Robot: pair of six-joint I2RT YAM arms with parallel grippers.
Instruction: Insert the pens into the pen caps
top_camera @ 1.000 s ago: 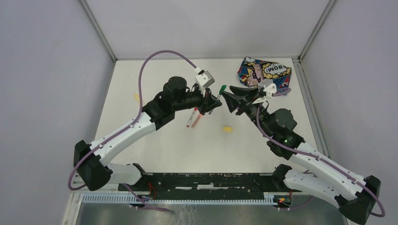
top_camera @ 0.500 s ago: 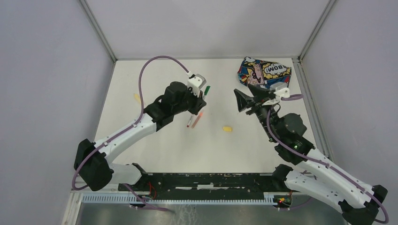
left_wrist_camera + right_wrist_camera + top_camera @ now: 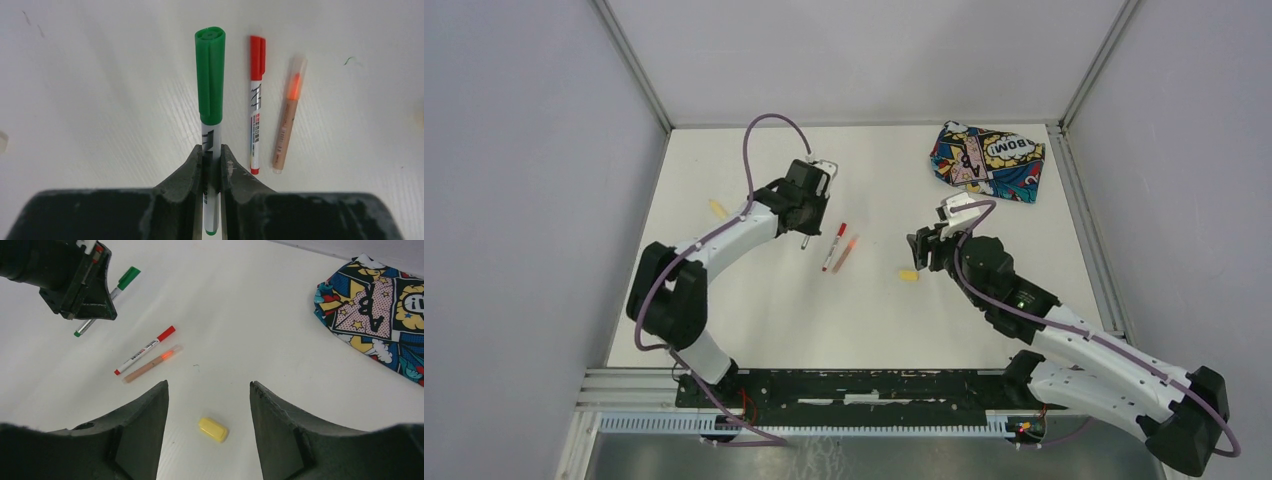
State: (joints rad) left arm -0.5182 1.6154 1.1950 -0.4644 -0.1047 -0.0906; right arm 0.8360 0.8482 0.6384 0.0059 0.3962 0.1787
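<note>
Left end effector (image 3: 212, 155) is clamped on the green pen (image 3: 210, 100) low on its barrel, with the capped end sticking out past the fingertips. Just to its right, the red pen (image 3: 256, 110) and orange pen (image 3: 288, 125) lie side by side on the tabletop (image 3: 100, 100). Right end effector (image 3: 209, 390) hangs with fingers apart, holding nothing. The yellow cap (image 3: 213, 429) lies below the gap between them, and the pouch (image 3: 380, 305) is well off to its right.
</note>
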